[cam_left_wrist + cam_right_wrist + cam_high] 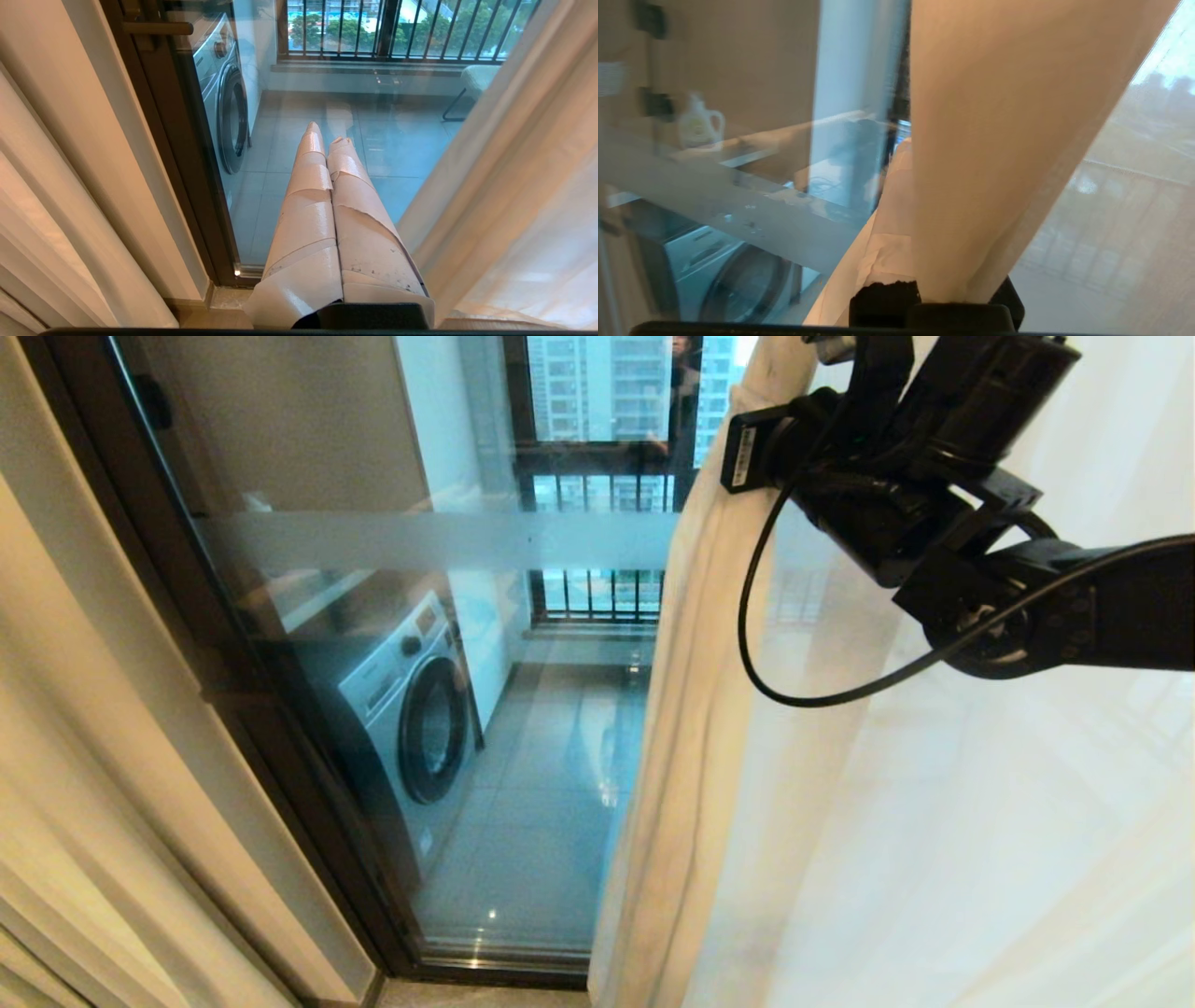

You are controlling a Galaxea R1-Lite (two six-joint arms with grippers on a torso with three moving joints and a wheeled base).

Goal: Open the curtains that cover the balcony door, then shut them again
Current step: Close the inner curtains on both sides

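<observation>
Balcony holds 1 front-loading washing machine (411, 709), silver body, dark round porthole, standing on the grey tiled floor (551, 784). White detergent jug (698, 126) on the shelf above it. Black railing bars (397, 28) front trees and high-rise towers (597, 383).

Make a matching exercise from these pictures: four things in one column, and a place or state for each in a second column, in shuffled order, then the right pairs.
Things
1. sheer curtain
2. washing machine
3. left pincer
4. right pincer

Places or states
A. shut on nothing, pointing at the glass
B. behind the glass, on the balcony floor
C. hanging at the right, part of the balcony door uncovered
D. shut on the edge of the fabric

Pairs: 1-C, 2-B, 3-A, 4-D
</observation>
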